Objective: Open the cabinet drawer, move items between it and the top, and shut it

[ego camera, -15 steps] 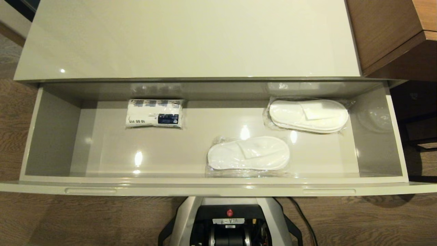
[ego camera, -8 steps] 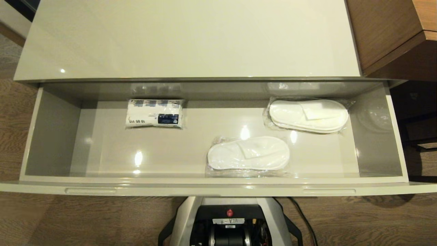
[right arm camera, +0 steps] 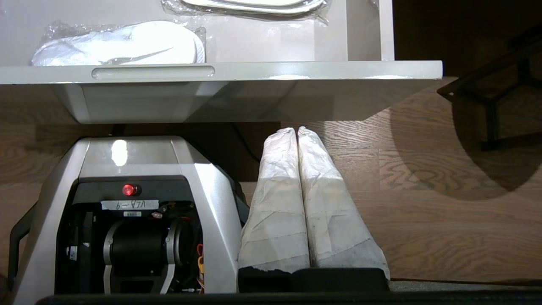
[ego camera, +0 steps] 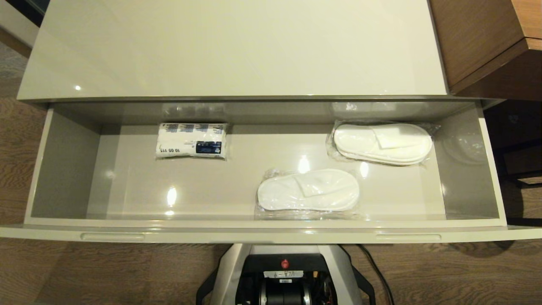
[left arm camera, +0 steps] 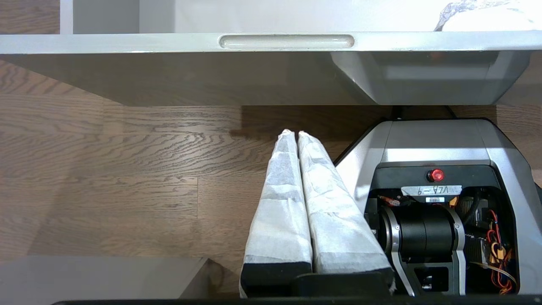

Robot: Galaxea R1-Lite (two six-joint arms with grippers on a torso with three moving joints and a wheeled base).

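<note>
The cabinet drawer (ego camera: 271, 232) stands pulled fully out toward me, with two oblong slots (ego camera: 112, 237) (ego camera: 407, 237) in its front edge. Inside lie two plastic-wrapped white slipper pairs, one near the front middle (ego camera: 308, 189) and one at the back right (ego camera: 383, 143). A white wrapped packet with a dark-blue label (ego camera: 191, 140) lies at the back left. The glossy cream top (ego camera: 233, 46) is bare. Both arms hang parked low beside my base, outside the head view. The left gripper (left arm camera: 295, 133) and the right gripper (right arm camera: 296, 130) are shut on nothing, just short of the drawer front and below it.
Brown wooden furniture (ego camera: 487, 42) adjoins the cabinet on the right. My base (ego camera: 286, 275) sits on wood floor right before the drawer's middle. A dark metal frame (right arm camera: 491, 110) stands on the floor beyond the drawer's right end.
</note>
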